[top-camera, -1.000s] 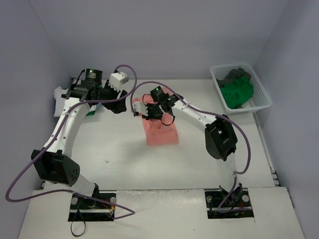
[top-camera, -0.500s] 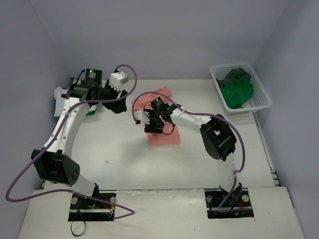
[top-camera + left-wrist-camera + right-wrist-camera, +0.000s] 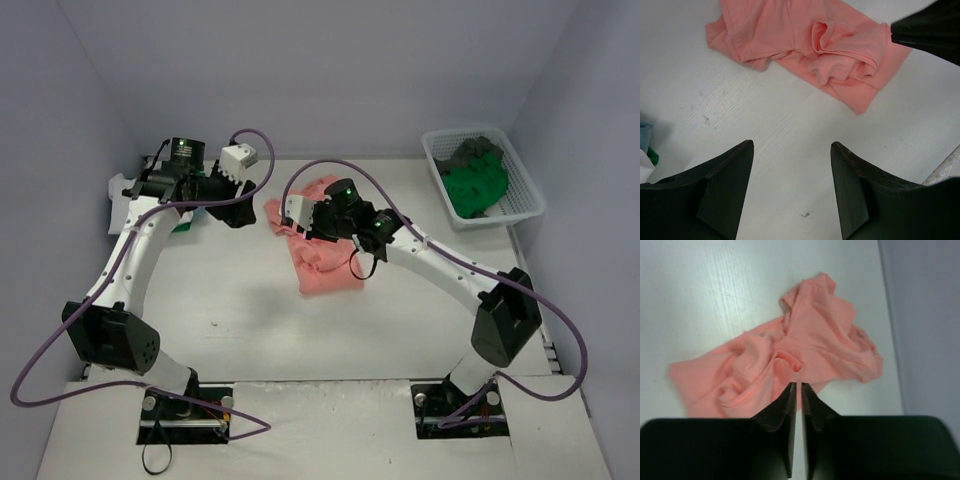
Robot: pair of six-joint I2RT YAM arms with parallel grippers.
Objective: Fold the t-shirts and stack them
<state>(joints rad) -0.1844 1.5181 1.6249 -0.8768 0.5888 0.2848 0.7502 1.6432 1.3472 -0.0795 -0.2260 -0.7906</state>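
Compared with a second ago, the pink t-shirt (image 3: pixel 325 270) is seen lying much as before. It is still rumpled, with one part drawn out toward the back of the table (image 3: pixel 230 300). The right arm is seen stretched out much further, its elbow swung away to the right. The left arm is seen where it was.

The right claw (image 3: pixel 796 386) is held well up over the pink t-shirt, with its jaws brought nearly together so that only a thin slit is left. The tips are in the air, well above the cloth. Most of the shirt is spread ahead of them and to either side. No cloth is pinched.

The left claw (image 3: pixel 791 144) is held open with nothing between its jaws. The pink t-shirt lies ahead of it and to its right, well apart.

A green t-shirt (image 3: pixel 475 185) and a grey one (image 3: pixel 475 150) are piled in the basket (image 3: pixel 520 170), far off to the right claw's side.
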